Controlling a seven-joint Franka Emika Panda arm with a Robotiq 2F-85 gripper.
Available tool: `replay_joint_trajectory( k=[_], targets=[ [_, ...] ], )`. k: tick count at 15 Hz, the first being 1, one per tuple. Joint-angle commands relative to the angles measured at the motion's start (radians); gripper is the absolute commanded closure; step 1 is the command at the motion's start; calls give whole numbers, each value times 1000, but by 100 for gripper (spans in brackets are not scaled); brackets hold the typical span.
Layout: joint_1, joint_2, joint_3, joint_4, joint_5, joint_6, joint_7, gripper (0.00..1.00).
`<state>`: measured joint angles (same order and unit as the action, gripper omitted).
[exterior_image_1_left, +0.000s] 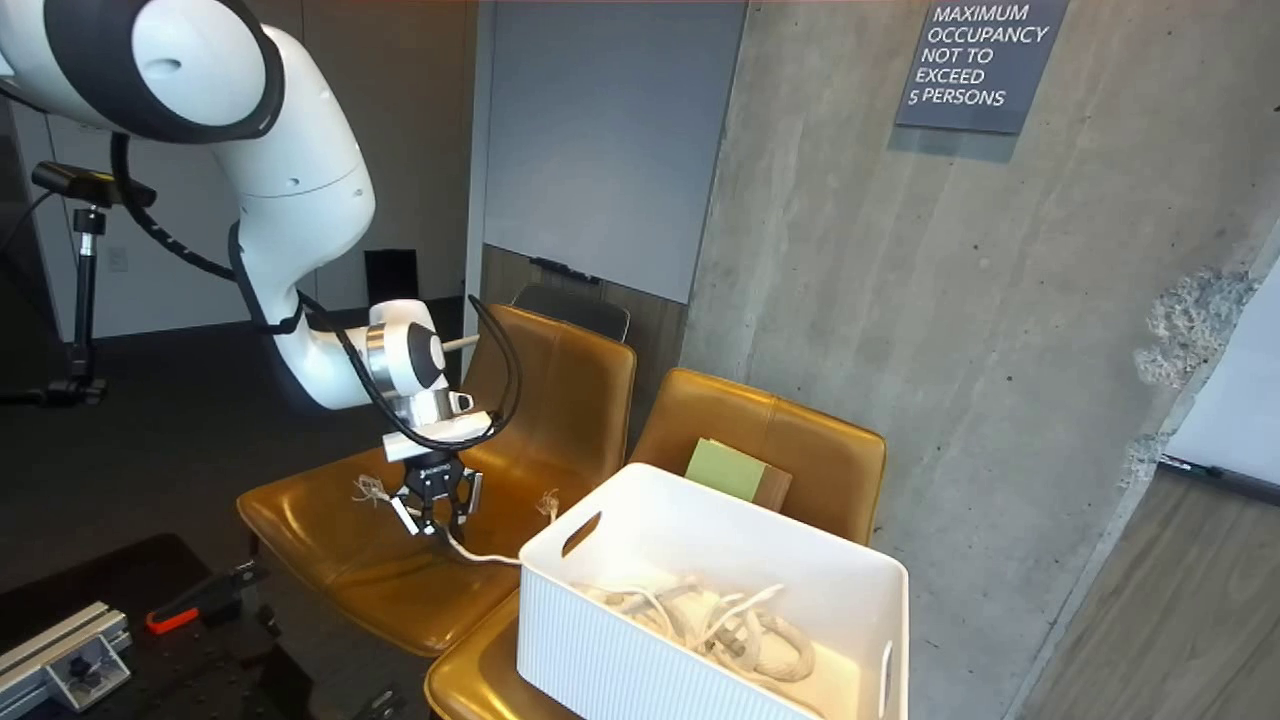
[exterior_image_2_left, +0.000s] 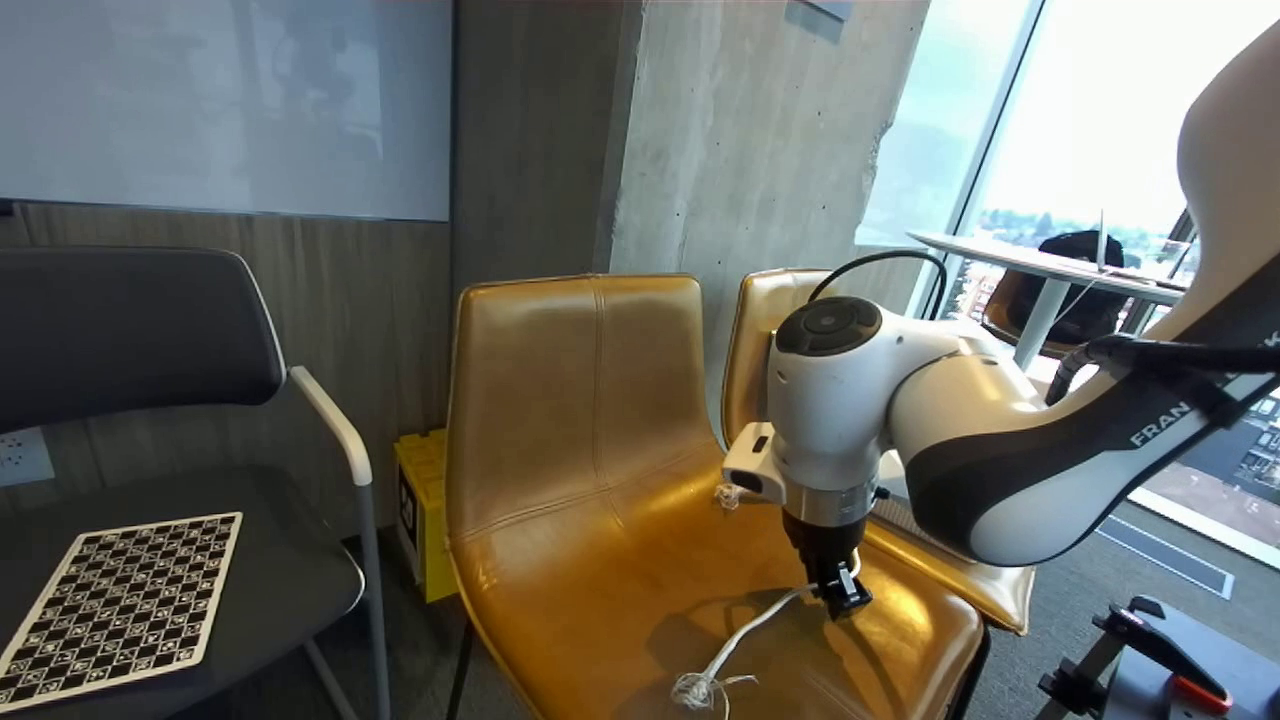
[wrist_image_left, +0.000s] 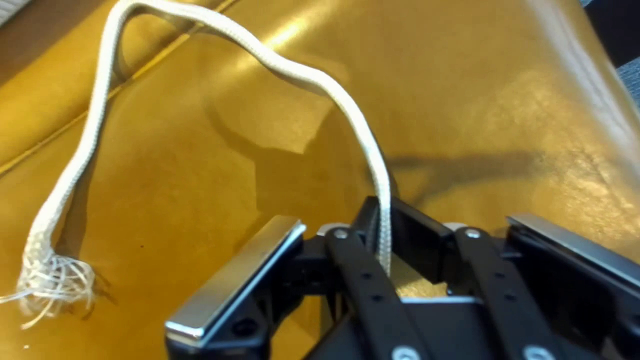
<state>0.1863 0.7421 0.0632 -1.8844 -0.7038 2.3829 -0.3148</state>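
My gripper (exterior_image_1_left: 438, 522) points down, low over the tan leather chair (exterior_image_2_left: 590, 590). Between its fingertips runs a white braided rope (wrist_image_left: 280, 64), and the jaws are closed together around it. In the wrist view the rope curves up and left from the gripper to a frayed end (wrist_image_left: 55, 280) lying on the seat. A second frayed tuft (exterior_image_2_left: 700, 690) shows on the seat in an exterior view, on the other side of the gripper (exterior_image_2_left: 843, 598). Part of the rope between the fingers is hidden by the gripper's links.
A white ribbed box (exterior_image_1_left: 640, 645) stands on the neighbouring chair with coiled beige rope (exterior_image_1_left: 775, 650) inside. Behind it a green book (exterior_image_1_left: 725, 468) leans on the backrest. A grey chair (exterior_image_2_left: 270, 560) bears a checkered board (exterior_image_2_left: 130, 600). A yellow bin (exterior_image_2_left: 428, 510) stands between the chairs.
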Motion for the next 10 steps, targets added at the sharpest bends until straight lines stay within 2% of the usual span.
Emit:
replay_joint_trajectory(
  k=[1, 5, 10],
  targets=[
    [-7, -193, 8, -85, 6, -89, -24, 98],
    [-10, -369, 9, -103, -22, -132, -22, 98],
    [-54, -583, 8, -88, -4, -130, -64, 98]
  ],
)
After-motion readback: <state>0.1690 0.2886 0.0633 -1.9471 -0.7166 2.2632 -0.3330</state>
